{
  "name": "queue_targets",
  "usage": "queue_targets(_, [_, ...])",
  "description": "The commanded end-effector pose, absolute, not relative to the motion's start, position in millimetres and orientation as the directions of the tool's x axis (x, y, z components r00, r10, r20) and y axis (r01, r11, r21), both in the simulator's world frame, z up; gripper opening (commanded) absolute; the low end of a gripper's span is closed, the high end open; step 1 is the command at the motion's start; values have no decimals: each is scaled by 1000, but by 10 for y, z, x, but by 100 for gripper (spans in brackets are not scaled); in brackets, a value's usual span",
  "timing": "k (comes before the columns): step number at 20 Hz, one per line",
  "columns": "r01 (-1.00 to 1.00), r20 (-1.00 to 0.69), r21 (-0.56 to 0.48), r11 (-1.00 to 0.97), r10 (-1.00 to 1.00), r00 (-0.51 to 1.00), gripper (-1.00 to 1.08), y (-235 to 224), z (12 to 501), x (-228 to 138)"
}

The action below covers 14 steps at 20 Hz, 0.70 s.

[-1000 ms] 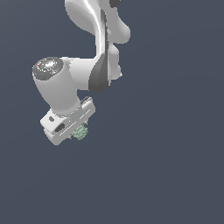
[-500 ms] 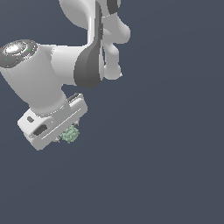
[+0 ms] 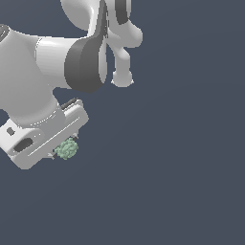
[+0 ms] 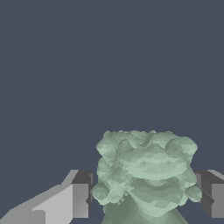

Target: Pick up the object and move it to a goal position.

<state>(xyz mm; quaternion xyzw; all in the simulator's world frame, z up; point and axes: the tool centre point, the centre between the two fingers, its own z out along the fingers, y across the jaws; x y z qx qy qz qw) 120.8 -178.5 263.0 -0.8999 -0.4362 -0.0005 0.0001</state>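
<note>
Filling the upper part of the exterior view's left is a white robot arm with dark grey joint bands [image 3: 72,62], set against a plain dark slate-blue background [image 3: 182,167]. The arm's boxy white gripper [image 3: 61,152] is seen at the lower end of the arm, tilted, with its underside turned toward the exterior view's lower right.

A tiny pale green, knobbly, roundish lump [image 3: 67,149] is seen pressed against the gripper's underside, much smaller than the gripper body. It is held up in the air, with nothing but background shown around it and no surface seen beneath it.

From the wrist view, the same pale green lump [image 4: 146,175] is shown large and close, its bumpy surface made of many small facets. 2 fingers are seen, 1 on each side of it: a light grey finger with a darker pad [image 4: 81,194] on one side and a dark grey finger [image 4: 210,192] on the other. Both fingers are shown touching the sides of the lump, so the gripper is closed around it, pinching it between the 2 pads. The lump's lower part is cut off by the frame edge.
</note>
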Motion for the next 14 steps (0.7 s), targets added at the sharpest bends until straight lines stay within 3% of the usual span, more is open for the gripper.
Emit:
queue_targets(1, [785, 1, 0, -619, 785, 619, -100, -1808, 2685, 1249])
queue_targets(14, [785, 0, 0, -619, 785, 619, -100, -1855, 2787, 1335])
